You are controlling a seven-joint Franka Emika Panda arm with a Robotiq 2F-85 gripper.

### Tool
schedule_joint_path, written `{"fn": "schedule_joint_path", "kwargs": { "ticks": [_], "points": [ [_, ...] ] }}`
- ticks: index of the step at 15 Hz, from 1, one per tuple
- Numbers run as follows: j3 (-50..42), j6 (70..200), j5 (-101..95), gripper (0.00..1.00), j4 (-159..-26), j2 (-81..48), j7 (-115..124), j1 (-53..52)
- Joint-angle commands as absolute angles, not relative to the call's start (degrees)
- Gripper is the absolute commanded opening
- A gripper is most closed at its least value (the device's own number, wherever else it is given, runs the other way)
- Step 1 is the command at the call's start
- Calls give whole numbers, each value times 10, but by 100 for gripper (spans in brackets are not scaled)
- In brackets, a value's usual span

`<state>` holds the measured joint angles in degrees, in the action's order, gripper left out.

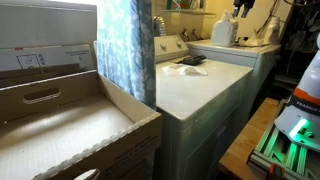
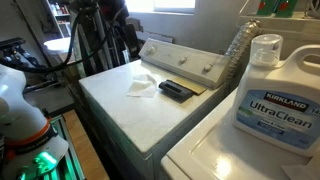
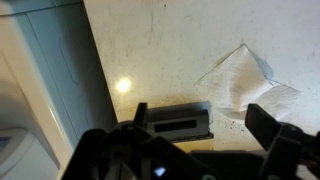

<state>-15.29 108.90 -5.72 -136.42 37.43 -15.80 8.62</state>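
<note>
A flat black rectangular case point(image 3: 178, 121) lies on the white enamel worktop point(image 3: 180, 40) of a dryer. In the wrist view it sits at the 6 o'clock edge of the picture, directly between the two dark fingers. The jaws stand wide apart with nothing in them. They do not touch the case.

A crumpled white paper sheet point(image 3: 245, 80) lies just beside the case, at about 2 o'clock from it. In both exterior views the case point(image 2: 177, 91) and the sheet point(image 2: 141, 86) lie flat and close together near the machine's control panel.

By my judgement the work is at an early stage. The jaws are high above the machine and off to the side of the case, and it is not yet gripped or lifted.

Counted, there is one black case and one paper sheet. On the neighbouring machine stands one white detergent jug with a blue label point(image 2: 268, 95) and a clear plastic cap point(image 2: 235, 55).
</note>
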Motion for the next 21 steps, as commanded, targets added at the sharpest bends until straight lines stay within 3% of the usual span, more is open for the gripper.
{"fn": "schedule_joint_path", "kwargs": {
  "ticks": [1, 5, 21],
  "points": [
    [-152, 1087, -56, 100, -1362, 373, -159, 88],
    [-164, 1099, -67, 100, -1341, 325, -147, 103],
    [-194, 1342, -13, 100, -1201, -62, -179, 151]
  ]
}}
